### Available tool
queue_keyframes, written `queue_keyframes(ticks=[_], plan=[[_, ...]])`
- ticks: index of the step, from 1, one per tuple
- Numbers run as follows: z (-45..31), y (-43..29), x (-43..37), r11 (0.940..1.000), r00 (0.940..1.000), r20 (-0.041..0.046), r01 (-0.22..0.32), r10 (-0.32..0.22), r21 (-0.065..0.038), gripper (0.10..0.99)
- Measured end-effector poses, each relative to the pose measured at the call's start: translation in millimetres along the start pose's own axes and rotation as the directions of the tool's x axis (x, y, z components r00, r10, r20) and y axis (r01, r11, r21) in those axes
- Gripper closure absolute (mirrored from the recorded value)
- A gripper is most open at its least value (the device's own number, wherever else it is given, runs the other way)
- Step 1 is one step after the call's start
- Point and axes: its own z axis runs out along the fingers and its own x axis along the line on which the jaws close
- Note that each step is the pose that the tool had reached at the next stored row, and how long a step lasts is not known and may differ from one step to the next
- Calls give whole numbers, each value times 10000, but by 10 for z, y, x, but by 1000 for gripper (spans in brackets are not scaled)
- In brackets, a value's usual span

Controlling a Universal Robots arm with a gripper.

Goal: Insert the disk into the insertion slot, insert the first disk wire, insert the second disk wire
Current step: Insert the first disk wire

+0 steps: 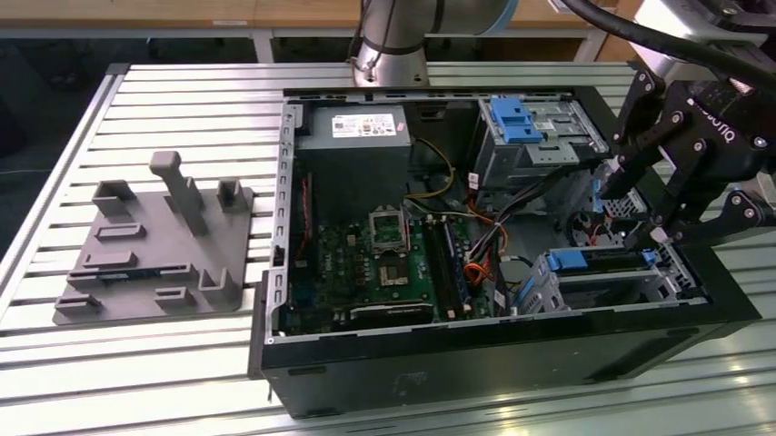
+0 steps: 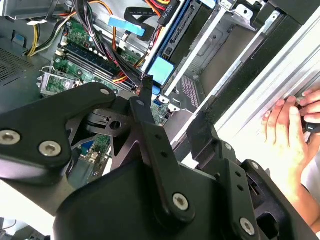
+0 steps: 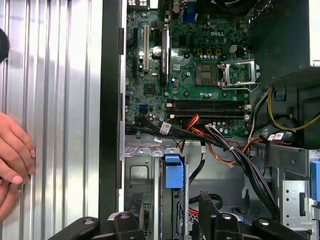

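**Exterior view.** The gripper (image 1: 639,211) hangs over the corner of the open computer case (image 1: 485,341) at the exterior view's right. Its fingers point down into the case, spread apart, with nothing between them. Just below the fingertips, the disk (image 1: 597,262) sits in its blue carrier inside the insertion slot (image 1: 612,286), the perforated silver cage against the case wall. The taller bay (image 1: 540,136) with a blue latch stands farther from the gripper, towards the arm's base. A grey fixture (image 1: 158,245) lies on the slatted table (image 1: 182,363), well apart from the gripper.

**Second wrist view.** The black fingers (image 2: 155,135) stand open and empty. Beyond their tips lies the carrier's light-blue tab (image 2: 161,70). Red, yellow and black cables (image 2: 107,47) cross near the tips. A person's hand (image 2: 290,125) rests on the table outside the case wall, to one side of the gripper.

**First wrist view.** The fingertips (image 3: 206,207) flank the blue tab (image 3: 172,170) without touching it, and the disk is seated in the cage (image 3: 140,172). A cable bundle (image 3: 235,155) runs between the slot and the motherboard (image 3: 200,75). Whether any wire is plugged into the disk cannot be told. The hand (image 3: 12,155) lies on the table slats, apart from the gripper.
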Motion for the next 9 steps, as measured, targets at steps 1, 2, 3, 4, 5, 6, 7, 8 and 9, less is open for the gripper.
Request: queue_keyframes(ticks=[1, 2, 3, 4, 5, 6, 7, 8, 9], plan=[[0, 0, 0, 10000, 10000, 0, 0, 0, 0, 529], [1, 0, 0, 10000, 10000, -8, 0, 0, 0, 529], [0, 0, -2, 10000, 10000, -43, -2, 2, 0, 529], [0, 0, -10, 10000, 9999, -110, -5, 5, -1, 529], [1, -2, -26, 10000, 9998, -189, -9, 9, -2, 529], [3, -4, -47, 10000, 9997, -259, -11, 11, -2, 529], [3, -7, -75, 10000, 9995, -303, -13, 13, -2, 529], [5, -13, -103, 10000, 9995, -323, -13, 13, -1, 529], [6, -19, -132, 10000, 9994, -337, -14, 14, -1, 529]])
